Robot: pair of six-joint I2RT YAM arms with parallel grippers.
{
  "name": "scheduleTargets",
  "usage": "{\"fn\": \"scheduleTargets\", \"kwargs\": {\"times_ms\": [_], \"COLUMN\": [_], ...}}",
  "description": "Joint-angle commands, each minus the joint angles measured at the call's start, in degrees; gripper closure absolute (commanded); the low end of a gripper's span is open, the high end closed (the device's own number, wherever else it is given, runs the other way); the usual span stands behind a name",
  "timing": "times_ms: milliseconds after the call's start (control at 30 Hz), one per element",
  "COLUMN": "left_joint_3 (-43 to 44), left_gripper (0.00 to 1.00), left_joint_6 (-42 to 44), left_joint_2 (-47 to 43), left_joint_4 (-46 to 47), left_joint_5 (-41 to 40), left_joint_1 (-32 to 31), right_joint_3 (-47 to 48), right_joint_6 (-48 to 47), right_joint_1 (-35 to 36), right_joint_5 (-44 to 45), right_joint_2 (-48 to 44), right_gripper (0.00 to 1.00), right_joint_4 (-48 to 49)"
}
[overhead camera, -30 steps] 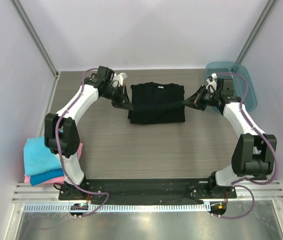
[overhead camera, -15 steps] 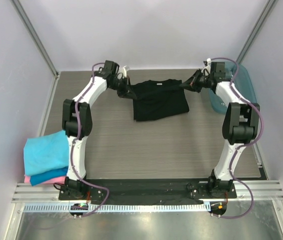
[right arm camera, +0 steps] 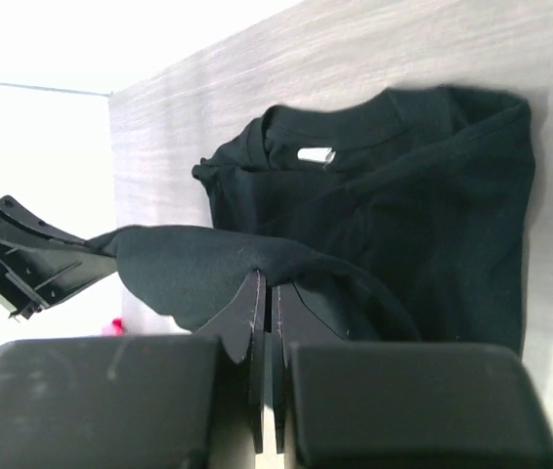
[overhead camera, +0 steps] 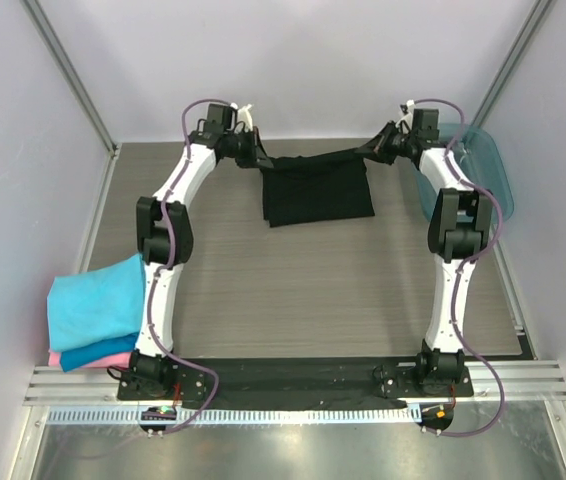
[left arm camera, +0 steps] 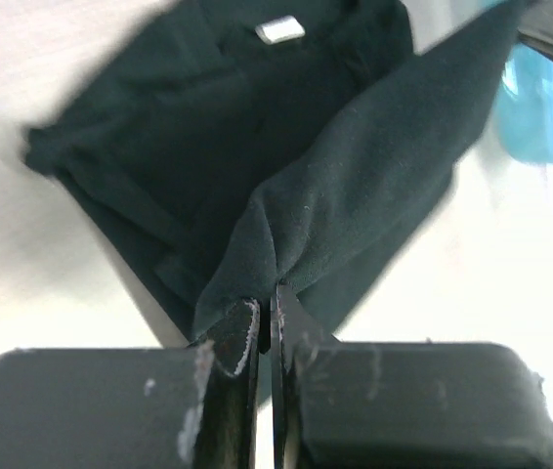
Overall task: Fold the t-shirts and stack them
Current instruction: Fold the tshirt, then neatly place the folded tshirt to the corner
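The black t-shirt (overhead camera: 318,195) lies partly folded at the far middle of the table, its white neck tag (right arm camera: 314,153) showing. One edge is lifted and pulled taut between both grippers along its far side. My left gripper (overhead camera: 261,160) is shut on the left corner of that edge, and cloth bunches at its fingertips (left arm camera: 267,313). My right gripper (overhead camera: 369,152) is shut on the right corner (right arm camera: 267,283). A stack of folded t-shirts (overhead camera: 93,310), turquoise over blue and pink, sits at the left edge.
A translucent teal plastic tray (overhead camera: 491,170) stands at the far right, just behind the right arm. Grey walls and metal posts close in the table at the back and both sides. Both arms reach out fully toward the far wall.
Both grippers moved from the shirt's sides to the far end of the table, carrying the held black edge down and away. The shirt shifted slightly toward the far wall.
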Motion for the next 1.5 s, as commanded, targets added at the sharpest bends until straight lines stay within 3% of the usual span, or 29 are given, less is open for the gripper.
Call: {"fn": "scheduleTargets", "kwargs": {"times_ms": [0, 67, 100, 133, 200, 400, 500, 633, 900, 1333, 1467], "left_joint_3": [7.46, 9.77, 10.47, 10.92, 11.62, 7.68, 3.9, -1.55, -9.2, -4.2, -0.78], "left_gripper": [0.99, 0.9, 0.61, 0.48, 0.34, 0.19, 0.18, 0.18, 0.2, 0.21, 0.25], "left_joint_6": [4.09, 6.2, 6.56, 7.0, 8.23, 8.76, 8.06, 2.63, -5.74, -13.82, -14.88], "left_joint_2": [4.51, 8.12, 9.0, 9.27, 8.92, 0.23, -3.02, -4.61, -1.37, 11.64, 16.12], "left_joint_4": [4.96, 5.76, 5.93, 6.72, 6.81, 4.18, 1.72, -0.65, 3.64, 14.19, 16.48], "left_joint_5": [-6.27, -10.82, -13.29, -15.23, -21.1, -29.47, -26.87, -11.88, 1.97, 7.77, 8.66], "left_joint_1": [0.09, -0.52, -0.7, -1.14, -1.4, -2.02, -1.41, 0.44, 2.72, 3.08, 1.59], "right_joint_3": [7.45, 10.27, 11.67, 13.78, 15.55, 11.79, 6.52, 0.37, 1.48, 2.9, 2.81], "right_joint_6": [-0.99, -0.99, -1.25, -2.03, -2.22, -5.91, -6.35, -8.19, -20.92, -29.29, -29.99], "right_joint_1": [0.09, 0.35, 0.52, 0.79, 0.79, 0.09, 0.17, 0.09, 0.35, 0.7, 0.7], "right_joint_5": [1.09, 0.92, 0.74, 0.22, -0.14, -1.01, -2.33, -4.53, 2.22, 9.61, 10.93], "right_joint_2": [4.03, 8.32, 9.56, 10.36, 10.89, 3.26, -0.61, -2.29, -0.1, 3.68, 4.56], "right_gripper": [0.99, 0.97, 0.82, 0.73, 0.58, 0.54, 0.54, 0.57, 0.58, 0.58, 0.58], "right_joint_4": [3.95, 4.65, 4.91, 5.53, 6.76, 7.56, 7.47, 5.28, -6.06, -11.43, -11.87]}}
